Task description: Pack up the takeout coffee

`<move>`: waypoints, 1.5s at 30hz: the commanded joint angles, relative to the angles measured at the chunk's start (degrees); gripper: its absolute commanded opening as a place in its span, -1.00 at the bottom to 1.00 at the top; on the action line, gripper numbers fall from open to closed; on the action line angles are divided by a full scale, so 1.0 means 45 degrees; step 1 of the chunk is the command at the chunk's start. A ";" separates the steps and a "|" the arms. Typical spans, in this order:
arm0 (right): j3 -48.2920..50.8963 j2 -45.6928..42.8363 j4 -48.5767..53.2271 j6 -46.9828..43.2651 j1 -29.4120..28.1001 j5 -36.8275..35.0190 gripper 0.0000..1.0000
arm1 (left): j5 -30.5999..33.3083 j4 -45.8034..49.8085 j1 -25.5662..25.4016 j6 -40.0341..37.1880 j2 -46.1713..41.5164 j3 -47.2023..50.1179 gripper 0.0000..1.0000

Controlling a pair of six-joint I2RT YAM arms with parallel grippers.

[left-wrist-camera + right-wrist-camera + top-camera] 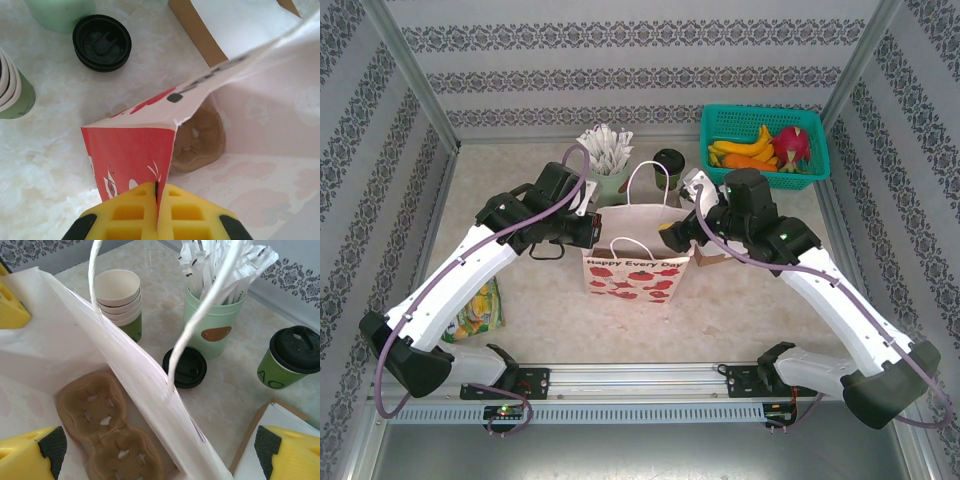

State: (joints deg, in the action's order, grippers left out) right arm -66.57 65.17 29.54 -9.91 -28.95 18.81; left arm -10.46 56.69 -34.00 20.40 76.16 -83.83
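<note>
The takeout coffee (668, 163), a small cup with a black lid, stands on the table behind the white paper bag (635, 275). In the right wrist view the coffee (290, 360) is at the right edge, upright and untouched. My left gripper (157, 200) is shut on the bag's red-printed left rim (130, 155), holding the mouth apart. My right gripper (160, 460) hangs open astride the bag's far wall (150, 385), one finger (30, 455) inside and the other (290, 450) outside. A brown cup carrier (110, 435) lies on the bag's floor.
Behind the bag stand a mint-green cup of wrapped sticks (212, 322), a stack of cream cups (120, 300) and a pile of black lids (185, 367). A teal fruit basket (720, 120) is at the back right. A snack packet (480, 305) lies front left. A brown-edged white sheet (235, 25) lies right of the bag.
</note>
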 commanded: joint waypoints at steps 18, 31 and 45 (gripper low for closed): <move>-0.2096 0.3143 0.2195 -0.4505 0.1394 0.4650 0.80 | -0.0555 0.0260 0.0153 -0.0628 0.0160 -0.0413 -1.00; -0.3762 0.5100 0.3410 -0.5278 0.1375 0.5452 0.32 | -0.0849 0.0116 0.0153 -0.0650 0.0296 -0.0510 -1.00; -0.3527 0.3349 0.3499 -0.2001 0.0253 0.2305 -0.96 | -0.1054 0.0268 0.0593 -0.0622 0.0085 -0.1233 -0.64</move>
State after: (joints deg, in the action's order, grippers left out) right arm -82.76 83.33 45.12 -25.56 -26.02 34.65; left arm -14.55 57.49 -32.45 18.09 77.32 -87.55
